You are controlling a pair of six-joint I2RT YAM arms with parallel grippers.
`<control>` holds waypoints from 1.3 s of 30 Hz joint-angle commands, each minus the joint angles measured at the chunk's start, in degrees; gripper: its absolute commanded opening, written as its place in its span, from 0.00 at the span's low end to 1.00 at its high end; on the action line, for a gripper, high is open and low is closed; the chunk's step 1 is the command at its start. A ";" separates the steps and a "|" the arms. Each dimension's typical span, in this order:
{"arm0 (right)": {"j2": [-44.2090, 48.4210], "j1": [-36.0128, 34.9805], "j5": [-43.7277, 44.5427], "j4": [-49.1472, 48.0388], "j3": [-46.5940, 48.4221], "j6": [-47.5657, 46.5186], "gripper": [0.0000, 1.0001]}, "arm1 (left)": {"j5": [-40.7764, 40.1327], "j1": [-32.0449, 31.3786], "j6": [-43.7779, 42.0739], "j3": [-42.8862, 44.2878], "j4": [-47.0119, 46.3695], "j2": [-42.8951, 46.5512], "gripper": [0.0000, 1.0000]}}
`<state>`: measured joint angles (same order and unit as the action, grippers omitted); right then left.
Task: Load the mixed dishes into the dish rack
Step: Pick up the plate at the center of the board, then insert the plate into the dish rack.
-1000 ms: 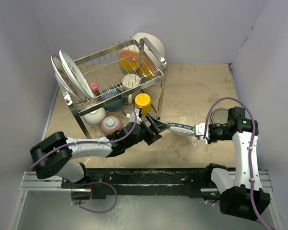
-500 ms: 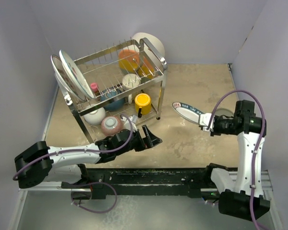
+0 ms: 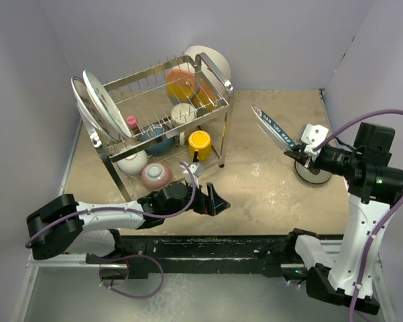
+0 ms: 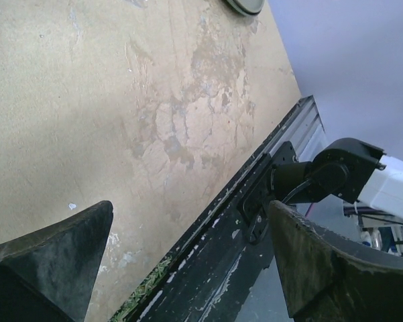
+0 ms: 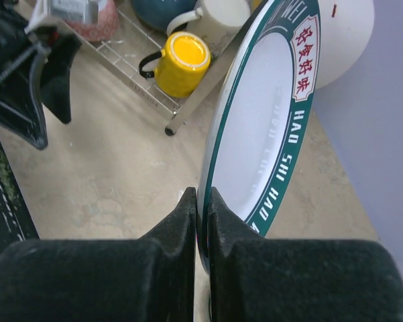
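Teal-rimmed glazed plate [image 3: 273, 127], white centre, red and white lettering, thin and round: held on edge in the air right of the dish rack [image 3: 147, 70], pinched at its rim by the right gripper [image 3: 296, 144], jaws nearly closed. Carrying step, probably; next, lining the rim up with a free chrome-wire slot. Empty and spread wide, left gripper [image 3: 211, 199], low over mottled beige table [image 3: 268, 194].

Overhead looks down; close left wrist perhaps shares grey plate [image 3: 315, 176].

White plate [image 5: 255, 154] with teal, lettered rim; yellow cup [image 5: 181, 64]; seemingly pinkish bowl [image 3: 156, 175].
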<state>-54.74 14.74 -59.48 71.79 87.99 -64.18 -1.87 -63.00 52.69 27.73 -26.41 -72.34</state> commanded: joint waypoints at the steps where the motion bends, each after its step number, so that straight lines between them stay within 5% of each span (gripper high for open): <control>1: 0.16 0.00 -4.01 -4.22 6.34 14.14 0.00 | 2.52 0.16 -3.39 -0.91 -7.09 -1.94 0.99; 9: -2.20 -0.05 -12.06 -29.42 14.55 43.70 0.00 | 2.45 0.16 -3.29 -1.18 -9.24 -2.74 0.99; 14: -5.84 -0.23 -17.35 -65.56 13.25 81.00 0.00 | 1.52 0.16 -3.21 -0.76 -9.79 -3.40 0.99; 19: -12.95 -1.24 -14.81 -111.42 14.10 119.96 0.00 | 1.73 0.19 -3.09 0.96 -10.32 -5.34 0.99; 21: -16.81 -2.80 -11.80 -120.16 15.99 130.39 0.00 | 1.78 0.16 -2.79 1.78 -10.44 -6.26 0.99; 39: -31.49 -29.26 10.27 -98.81 26.07 124.14 0.00 | -0.50 0.25 0.67 1.61 -9.61 -5.70 0.99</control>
<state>-85.84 -11.66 -58.78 -29.23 110.72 62.26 -0.93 -63.00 51.96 28.69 -33.58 -79.72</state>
